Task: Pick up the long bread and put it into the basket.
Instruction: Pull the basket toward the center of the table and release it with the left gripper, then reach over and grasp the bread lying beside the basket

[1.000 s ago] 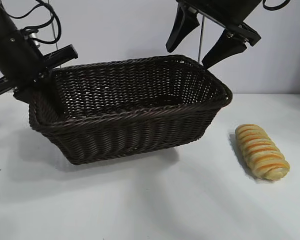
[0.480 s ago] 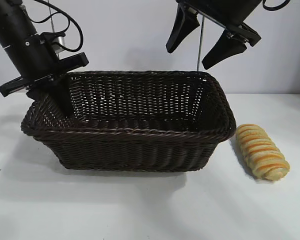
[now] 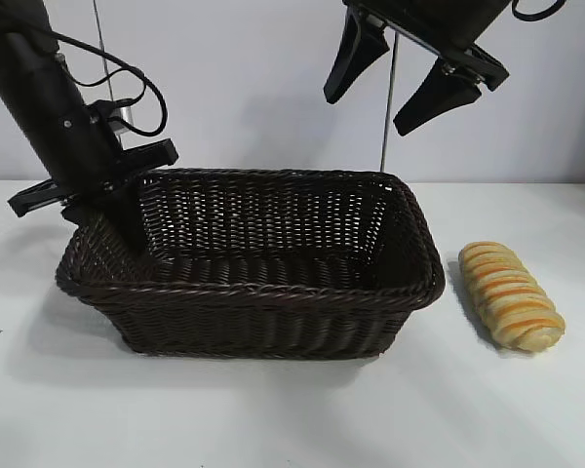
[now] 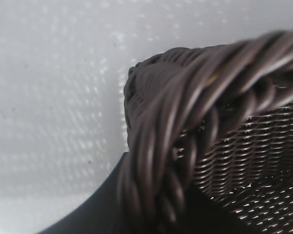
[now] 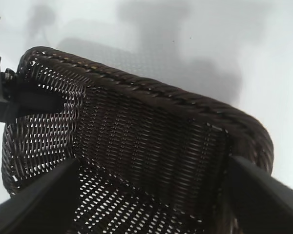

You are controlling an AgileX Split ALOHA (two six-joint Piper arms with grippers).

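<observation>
The dark brown woven basket [image 3: 263, 288] stands level on the white table, in the middle. My left gripper [image 3: 125, 222] is shut on its left end, one finger inside and one outside the braided rim [image 4: 185, 112]. High over the basket's far right corner hangs my right gripper [image 3: 365, 115], open and holding nothing; below its fingers [image 5: 263, 190] I see the basket's wall [image 5: 151, 126]. The long bread [image 3: 510, 295], golden with orange ridges, lies on the table just right of the basket, touched by nothing.
A thin upright rod [image 3: 385, 117] stands behind the basket. Bare white table [image 3: 273, 419] lies in front of the basket and around the bread. The left arm's cables [image 3: 127, 78] loop above the basket's left end.
The left gripper has swung the basket by its rim: it was skewed and tipped, and now sits level and square to the front. The right gripper and the bread have not moved.
</observation>
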